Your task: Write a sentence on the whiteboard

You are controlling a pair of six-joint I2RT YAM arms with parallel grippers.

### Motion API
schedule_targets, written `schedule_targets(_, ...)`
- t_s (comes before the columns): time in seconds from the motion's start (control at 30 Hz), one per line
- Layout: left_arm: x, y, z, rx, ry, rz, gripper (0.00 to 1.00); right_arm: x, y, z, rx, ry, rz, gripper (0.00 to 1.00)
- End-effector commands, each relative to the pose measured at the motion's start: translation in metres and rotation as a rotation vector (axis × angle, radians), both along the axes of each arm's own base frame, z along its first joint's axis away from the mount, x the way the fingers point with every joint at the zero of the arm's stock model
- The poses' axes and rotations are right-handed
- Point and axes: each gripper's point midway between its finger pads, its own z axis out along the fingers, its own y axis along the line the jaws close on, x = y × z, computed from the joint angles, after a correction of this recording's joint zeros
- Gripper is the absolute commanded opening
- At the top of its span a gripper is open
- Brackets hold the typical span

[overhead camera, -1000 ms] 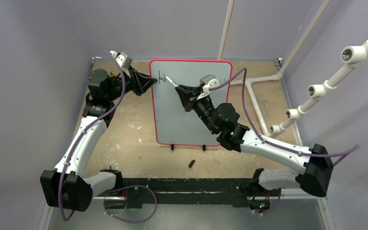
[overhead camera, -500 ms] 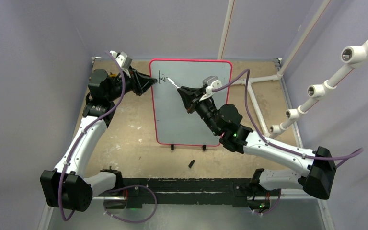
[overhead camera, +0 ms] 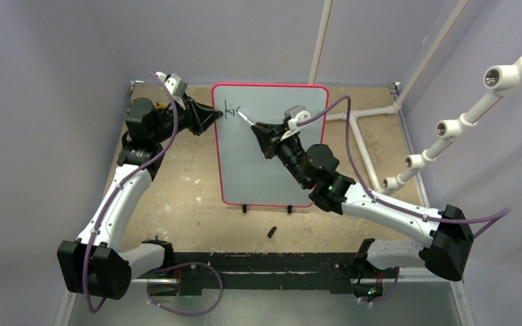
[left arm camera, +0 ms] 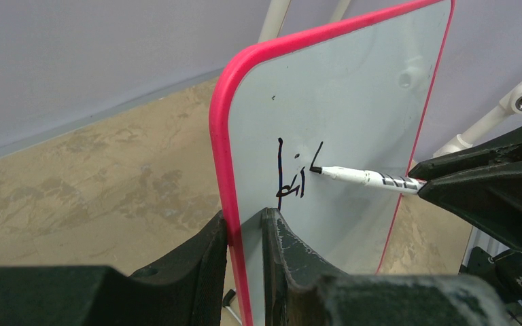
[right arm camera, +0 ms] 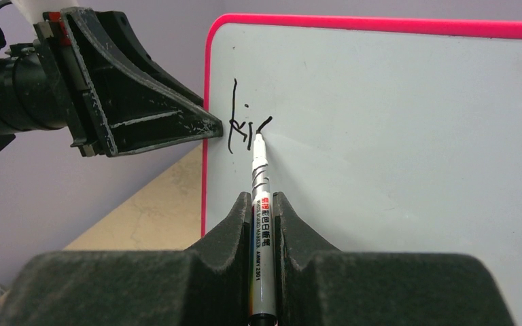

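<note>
Writing barely started: only the first letters, top-left of the board.
Left gripper (left arm camera: 245, 227) has its jaws nearly shut, pinching the left rim of the whiteboard (overhead camera: 251, 170), which stands upright on its feet mid-table, toward the far side. The sentence (right arm camera: 243, 128) reads roughly "ki" plus one more stroke, near the board's top-left corner; nearly all the rest is blank. The marker (right arm camera: 257, 166) tip touches the board at the rightmost stroke. Right gripper (overhead camera: 255, 128) has its jaws closed tight on the marker barrel. A small black piece (overhead camera: 272, 232) lies near the feet, possibly the cap. Almost every word is left to write.
</note>
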Motion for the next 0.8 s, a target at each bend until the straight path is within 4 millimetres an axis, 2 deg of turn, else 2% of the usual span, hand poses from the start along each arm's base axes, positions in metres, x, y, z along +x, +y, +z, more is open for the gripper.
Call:
schedule_targets(0.0,-0.001,-0.001,0.000,0.002,-0.016,-0.011,0.00,0.005,-0.004,-0.004,-0.008,0.029,-0.017,0.00)
schedule_targets(0.17,-0.001,-0.001,0.001,0.002,-0.018,-0.011,0.00,0.003,-0.004,-0.022,-0.022,0.072,-0.011,0.00)
schedule_targets(0.3,-0.001,-0.002,0.001,0.002,-0.017,-0.013,0.00,0.004,-0.005,-0.023,-0.014,0.077,-0.018,0.00)
schedule_targets(0.77,-0.001,-0.002,0.000,0.002,-0.015,-0.014,0.00,0.005,-0.024,0.018,0.100,-0.029,-0.083,0.00)
